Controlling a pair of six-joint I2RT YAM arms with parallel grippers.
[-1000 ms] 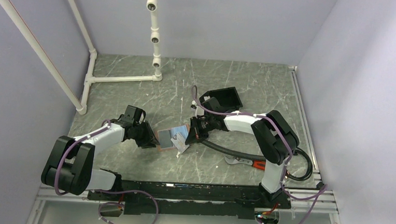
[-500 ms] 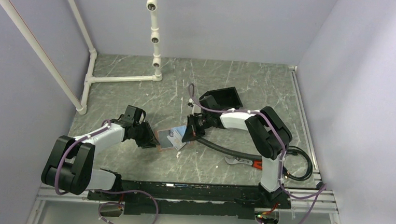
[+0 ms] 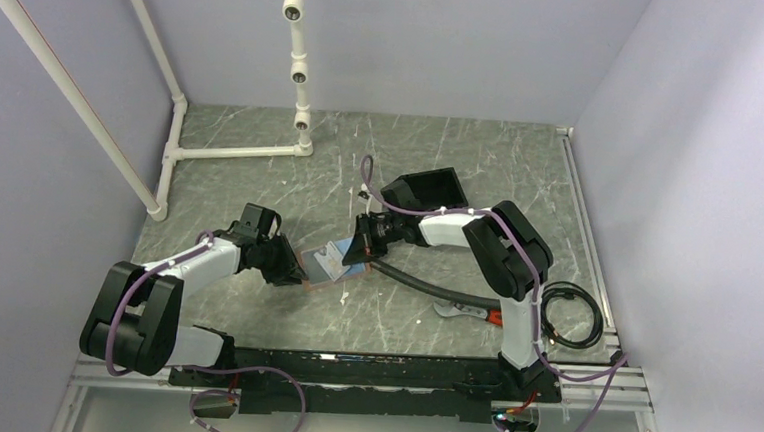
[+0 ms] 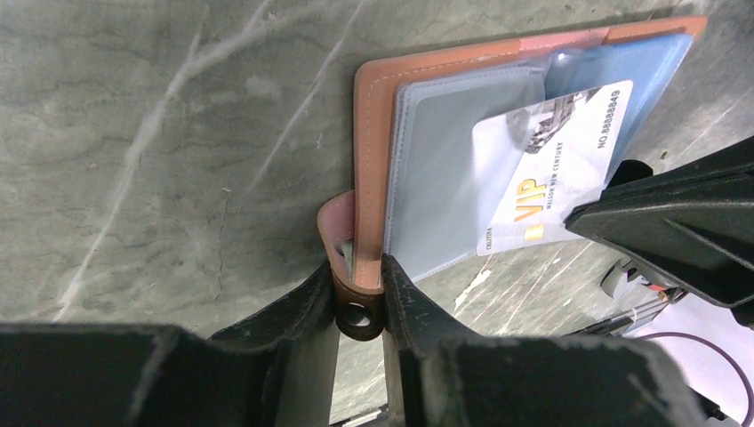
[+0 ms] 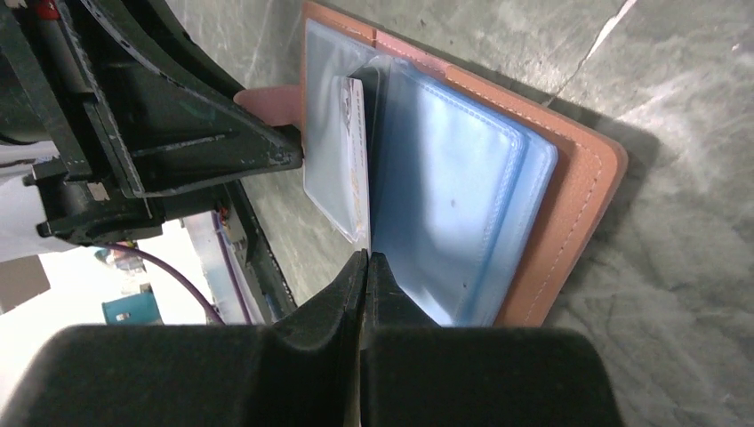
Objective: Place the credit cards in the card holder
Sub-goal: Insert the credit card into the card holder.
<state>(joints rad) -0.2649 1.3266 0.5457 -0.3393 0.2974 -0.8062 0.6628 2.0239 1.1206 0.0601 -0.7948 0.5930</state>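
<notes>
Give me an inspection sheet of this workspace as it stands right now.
Surface: grey marbled tabletop.
Job's things: tan leather card holder lying open; white VIP card partly under a clear sleeve.
Clutter: black plastic box, red-handled tool, black hose.
Grippers: left gripper clamps holder's strap tab; right gripper pinches card.
Cables: purple cables on arms; black coil.
Surroundings: white plastic pipe frame, lilac walls.

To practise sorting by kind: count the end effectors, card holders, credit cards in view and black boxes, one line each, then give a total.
End effectors (left, right): 2
Card holder: 1
Credit card: 1
Black box: 1
Total: 5
</notes>
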